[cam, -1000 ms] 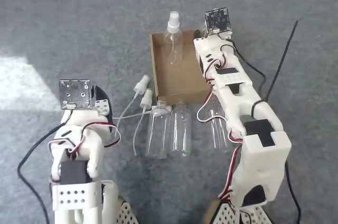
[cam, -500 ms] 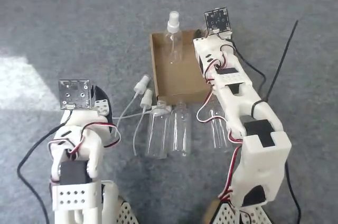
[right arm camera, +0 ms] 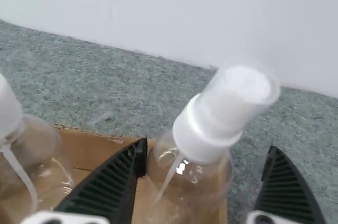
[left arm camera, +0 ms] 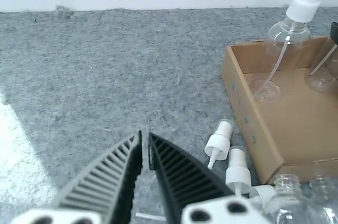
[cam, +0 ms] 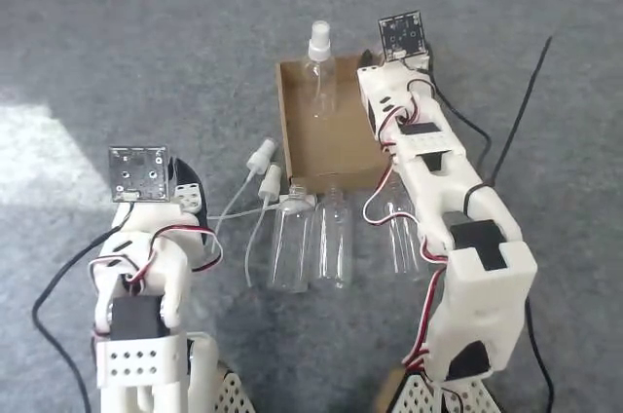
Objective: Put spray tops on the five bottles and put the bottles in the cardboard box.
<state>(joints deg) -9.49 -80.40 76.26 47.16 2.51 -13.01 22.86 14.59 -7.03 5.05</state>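
Observation:
The cardboard box [cam: 292, 131] sits on the grey carpet. A clear bottle with a white spray top [cam: 319, 70] stands upright in its far end. A second topped bottle [right arm camera: 211, 129] stands at the box's far right corner between the spread fingers of my right gripper [right arm camera: 207, 150], which is open; one finger is close to it, the other clear of it. Three uncapped bottles [cam: 292, 243] [cam: 334, 238] [cam: 399, 228] lie in front of the box. Loose spray tops [cam: 261, 155] [cam: 270, 179] lie left of them. My left gripper [left arm camera: 145, 145] is shut on nothing, back over the carpet left of the spray tops.
A third loose spray top [cam: 297, 201] lies by the neck of the left bottle. Black cables [cam: 516, 111] trail on the right. The right arm [cam: 438, 179] stretches over the rightmost lying bottle. Open carpet spreads to the left of the box.
The right wrist has shifted very slightly toward the far side of the box. The left arm and the loose bottles have not moved.

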